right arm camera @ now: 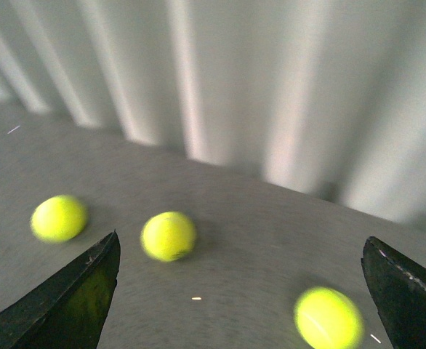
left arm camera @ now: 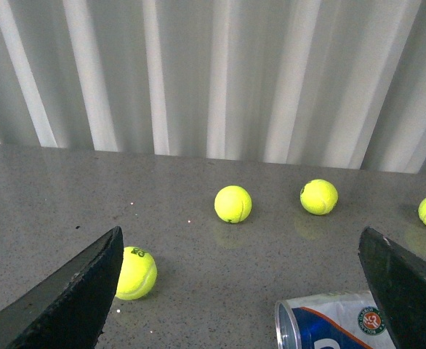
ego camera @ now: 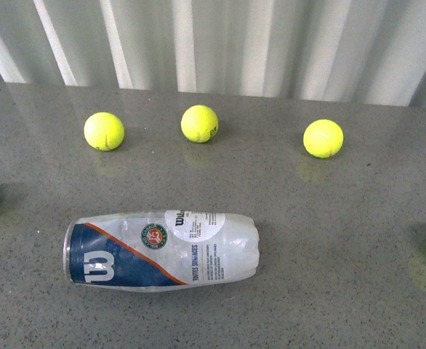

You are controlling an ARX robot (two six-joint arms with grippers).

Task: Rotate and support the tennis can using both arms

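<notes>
Left hand [left arm camera: 240,231] spread, balls [ego camera: 104,131] around can [ego camera: 162,251]

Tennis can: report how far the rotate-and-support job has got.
Done: nothing visible; the tennis can lies on its side on the table, untouched. In hand: left end effector, open, is near the can's rimmed end; right end effector, open, sees only tennis balls, blurred. Left: grip, rotate, support.

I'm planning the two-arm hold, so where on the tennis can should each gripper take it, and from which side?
The tennis can lies on its side, long axis running left-right. Probably best: the left gripper from the left near the stiff silver rim, the right gripper from the right at the closed end. The crinkled middle looks soft.
</notes>
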